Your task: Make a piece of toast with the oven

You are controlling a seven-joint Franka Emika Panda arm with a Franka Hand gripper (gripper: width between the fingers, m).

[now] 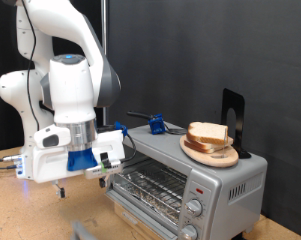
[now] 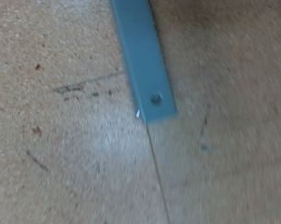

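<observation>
Two stacked slices of toast (image 1: 208, 133) lie on a round wooden plate (image 1: 216, 154) on top of the oven (image 1: 220, 185), at the exterior view's right. The oven's front is open, with its wire rack (image 1: 150, 186) exposed and its knobs (image 1: 193, 208) down the right side. My gripper (image 1: 63, 186) points downward just to the left of the oven's opening, well above the wooden table and apart from the toast. No fingers show in the wrist view. It shows only a grey-blue metal strip (image 2: 142, 56) with a screw, over the tabletop.
A black upright stand (image 1: 233, 115) is behind the plate on the oven's top, and a small blue object (image 1: 156, 124) lies at the top's back left. A dark curtain backs the scene. The scuffed wooden table (image 1: 20, 215) extends to the left.
</observation>
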